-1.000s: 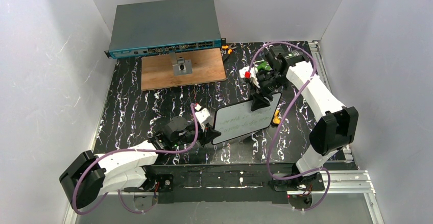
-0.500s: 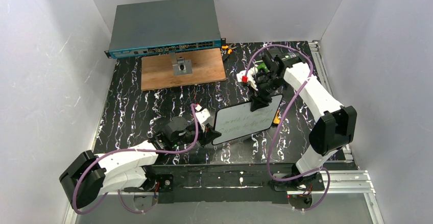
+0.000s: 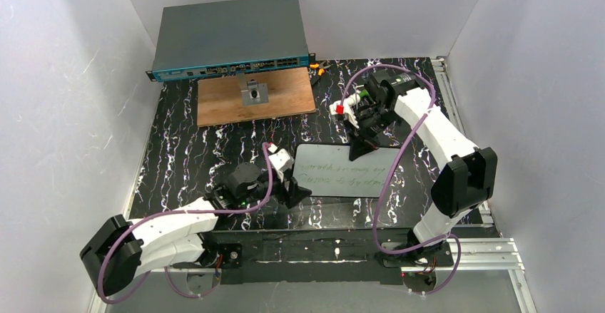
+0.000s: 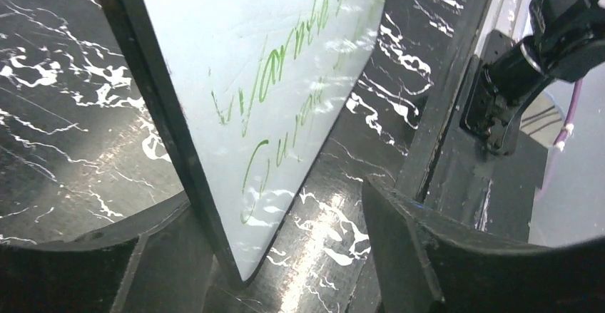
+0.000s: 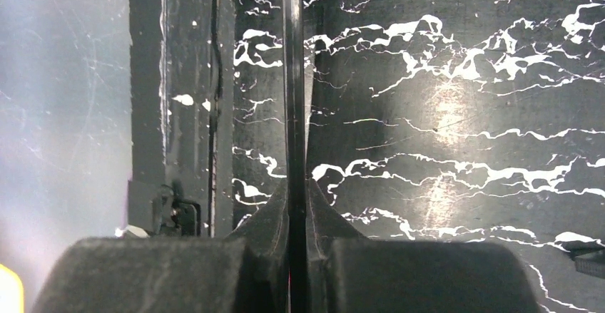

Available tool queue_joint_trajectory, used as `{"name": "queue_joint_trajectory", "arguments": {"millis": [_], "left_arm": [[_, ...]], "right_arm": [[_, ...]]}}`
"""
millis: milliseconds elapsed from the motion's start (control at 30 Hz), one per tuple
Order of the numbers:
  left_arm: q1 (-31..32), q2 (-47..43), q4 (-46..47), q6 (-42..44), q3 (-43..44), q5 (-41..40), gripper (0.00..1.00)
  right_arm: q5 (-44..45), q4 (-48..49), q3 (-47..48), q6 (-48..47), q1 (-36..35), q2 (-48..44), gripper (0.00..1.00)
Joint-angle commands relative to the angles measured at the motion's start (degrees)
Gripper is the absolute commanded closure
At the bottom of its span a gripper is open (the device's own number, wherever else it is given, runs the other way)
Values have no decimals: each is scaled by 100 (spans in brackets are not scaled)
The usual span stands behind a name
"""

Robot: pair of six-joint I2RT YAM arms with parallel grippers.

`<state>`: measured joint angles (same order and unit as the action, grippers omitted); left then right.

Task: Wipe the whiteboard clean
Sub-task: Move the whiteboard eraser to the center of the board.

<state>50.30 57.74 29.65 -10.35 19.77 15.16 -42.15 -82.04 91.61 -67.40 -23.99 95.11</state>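
The whiteboard (image 3: 341,171) is a glossy white board with a dark rim and green handwriting, in the middle of the black marbled mat (image 3: 185,149). My right gripper (image 3: 359,147) is shut on its far edge. In the right wrist view the whiteboard (image 5: 293,78) shows edge-on as a thin dark line pinched by the right gripper (image 5: 294,200). My left gripper (image 3: 294,189) stands open at the board's near left corner. In the left wrist view that corner of the whiteboard (image 4: 271,78) lies inside the left gripper (image 4: 278,217), close to one finger (image 4: 107,256) and apart from the other.
A grey network switch (image 3: 228,35) stands at the back. A brown wooden board (image 3: 285,99) with a small metal part (image 3: 255,93) lies in front of it. Small orange items (image 3: 318,68) lie at the back. Aluminium rails (image 3: 446,78) run along the right side.
My left gripper has opened and let go of the whiteboard's corner. My right gripper has shut on the far edge. The board has swung from slanted to lying across the mat.
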Motion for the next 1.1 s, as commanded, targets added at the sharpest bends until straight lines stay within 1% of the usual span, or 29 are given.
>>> {"name": "queue_joint_trajectory", "arguments": {"millis": [0, 100, 200, 333, 400, 467, 533, 633, 800, 933, 1067], "left_arm": [[51, -608, 124, -194, 151, -205, 27], [51, -1046, -139, -209, 173, -438, 12], [57, -1535, -454, -210, 225, -688, 3], [44, -2103, -905, -287, 250, -1033, 2], [48, -2277, -959, -410, 166, -1192, 2], [42, -2383, -937, -600, 72, -1358, 2], [47, -2410, -871, -712, 18, -1427, 2], [45, -2297, -717, -870, 11, -1601, 2], [49, -1854, -449, -1244, 111, -1553, 2], [49, -1249, -545, -1697, 334, -1726, 2], [45, -510, -572, -2193, 670, -1846, 2]], "right_arm": [[-375, 438, 251, 1183, 80, -299, 99], [-388, 483, 241, 1631, 157, -432, 99], [-388, 493, 234, 1971, 382, -607, 99], [-320, 735, -40, 2369, 789, -1013, 99], [-278, 922, -292, 2555, 1030, -1312, 99], [-309, 905, -423, 2610, 1329, -1462, 99], [-374, 773, -458, 2617, 1792, -1532, 99], [-435, 542, -447, 2558, 2423, -1588, 99], [-427, 405, -400, 2519, 3413, -1689, 99], [-325, 424, -354, 2553, 4040, -1642, 99], [-68, 299, -223, 2486, 4507, -1396, 99]]}}
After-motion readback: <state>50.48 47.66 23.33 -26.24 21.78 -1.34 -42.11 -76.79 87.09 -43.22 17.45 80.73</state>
